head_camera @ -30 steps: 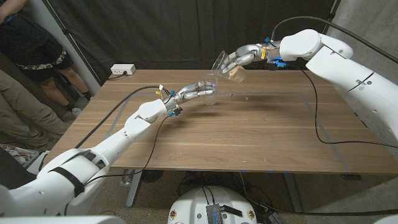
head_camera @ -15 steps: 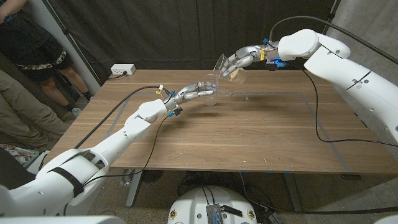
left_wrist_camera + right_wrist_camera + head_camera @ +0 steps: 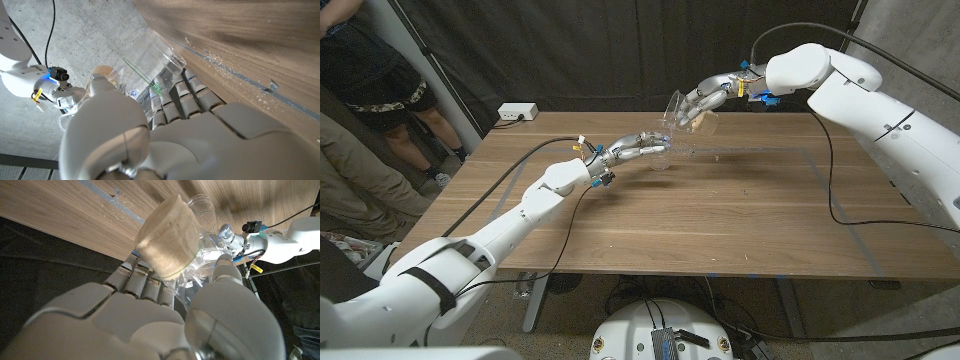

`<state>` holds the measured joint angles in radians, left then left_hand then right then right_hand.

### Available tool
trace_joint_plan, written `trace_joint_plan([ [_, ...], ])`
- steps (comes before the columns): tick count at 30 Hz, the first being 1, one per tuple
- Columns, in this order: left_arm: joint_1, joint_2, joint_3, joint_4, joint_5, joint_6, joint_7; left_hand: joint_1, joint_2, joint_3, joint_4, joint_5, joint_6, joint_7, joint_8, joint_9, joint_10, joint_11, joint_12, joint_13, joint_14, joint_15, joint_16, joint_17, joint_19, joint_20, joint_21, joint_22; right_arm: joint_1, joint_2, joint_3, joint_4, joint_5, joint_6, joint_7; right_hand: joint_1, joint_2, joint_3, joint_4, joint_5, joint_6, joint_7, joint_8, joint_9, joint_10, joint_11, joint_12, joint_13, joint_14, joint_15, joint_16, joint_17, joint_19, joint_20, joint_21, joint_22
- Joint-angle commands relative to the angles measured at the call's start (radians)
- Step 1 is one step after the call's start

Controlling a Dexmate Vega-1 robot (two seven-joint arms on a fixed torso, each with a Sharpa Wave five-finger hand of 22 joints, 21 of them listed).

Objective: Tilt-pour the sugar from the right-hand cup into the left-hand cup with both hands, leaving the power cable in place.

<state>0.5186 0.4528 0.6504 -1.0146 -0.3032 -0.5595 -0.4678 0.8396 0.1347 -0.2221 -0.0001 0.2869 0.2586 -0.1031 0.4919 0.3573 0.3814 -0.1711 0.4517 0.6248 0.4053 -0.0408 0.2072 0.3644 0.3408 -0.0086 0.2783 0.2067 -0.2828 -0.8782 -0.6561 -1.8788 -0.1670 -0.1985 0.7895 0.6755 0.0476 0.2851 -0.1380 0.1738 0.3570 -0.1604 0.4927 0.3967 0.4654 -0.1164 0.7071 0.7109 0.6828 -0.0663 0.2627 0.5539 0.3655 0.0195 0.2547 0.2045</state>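
My right hand point(image 3: 703, 98) holds a clear cup point(image 3: 686, 113) of pale sugar point(image 3: 167, 234) in the air over the table's far edge, tipped with its mouth toward the left. Just below that mouth my left hand point(image 3: 636, 148) grips an empty clear cup point(image 3: 663, 155) low over the table. In the left wrist view the empty cup point(image 3: 150, 62) lies against my fingers point(image 3: 185, 100). The right wrist view has the sugar packed at the closed end of its cup and the left cup point(image 3: 202, 209) beyond it. A black cable point(image 3: 828, 185) lies across the table's right side.
Loose sugar grains point(image 3: 715, 153) are scattered on the wood beside a blue tape line point(image 3: 790, 150). A white power strip point(image 3: 517, 112) sits at the table's far left corner. A person point(image 3: 370, 90) stands beyond the table's left end.
My right hand has lowered the sugar cup a little, closer over the left cup, and tipped it slightly more. The left hand has barely moved.
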Motion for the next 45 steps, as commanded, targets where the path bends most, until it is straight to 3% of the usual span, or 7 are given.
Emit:
trace_joint_plan([
  [1,-0.016,-0.013,0.004,0.023,0.001,-0.002,-0.018,0.006,-0.001,-0.006,-0.001,-0.006,0.008,-0.001,0.006,0.0,0.009,0.002,0.009,0.001,0.009,-0.132,-0.001,0.004,-0.001,-0.008,0.003,0.006,0.027,0.017,-0.01,0.024,-0.041,0.031,0.043,0.002,0.008,0.006,0.0,0.006,0.012,0.001,0.009,0.004,0.021,-0.022,0.01,0.003,0.01,-0.167,-0.001,0.005,0.006,0.003,-0.005,0.003],
  [22,-0.02,-0.01,0.008,0.017,0.007,0.009,-0.039,0.009,0.0,-0.009,0.001,-0.008,0.007,-0.003,0.006,0.0,0.008,0.003,0.01,-0.001,0.007,-0.134,-0.002,0.005,-0.002,-0.008,0.004,0.006,0.071,0.044,-0.025,0.1,-0.073,0.112,0.09,0.003,0.011,0.008,-0.001,0.006,0.024,0.0,0.012,0.006,0.028,-0.023,0.011,0.005,0.016,-0.167,-0.002,0.01,0.005,-0.003,-0.008,0.002],
  [45,-0.028,-0.014,0.005,0.053,0.01,-0.028,-0.045,0.011,0.002,-0.012,0.003,-0.009,0.01,-0.002,0.008,-0.001,0.011,0.002,0.013,-0.002,0.01,-0.135,-0.001,0.006,-0.001,-0.009,0.006,0.006,0.117,0.07,-0.047,0.11,-0.139,0.145,0.142,0.006,0.012,0.01,-0.003,0.006,0.035,-0.003,0.013,0.008,0.034,-0.029,0.01,0.004,0.021,-0.167,-0.002,0.014,0.004,-0.005,-0.01,0.002],
])
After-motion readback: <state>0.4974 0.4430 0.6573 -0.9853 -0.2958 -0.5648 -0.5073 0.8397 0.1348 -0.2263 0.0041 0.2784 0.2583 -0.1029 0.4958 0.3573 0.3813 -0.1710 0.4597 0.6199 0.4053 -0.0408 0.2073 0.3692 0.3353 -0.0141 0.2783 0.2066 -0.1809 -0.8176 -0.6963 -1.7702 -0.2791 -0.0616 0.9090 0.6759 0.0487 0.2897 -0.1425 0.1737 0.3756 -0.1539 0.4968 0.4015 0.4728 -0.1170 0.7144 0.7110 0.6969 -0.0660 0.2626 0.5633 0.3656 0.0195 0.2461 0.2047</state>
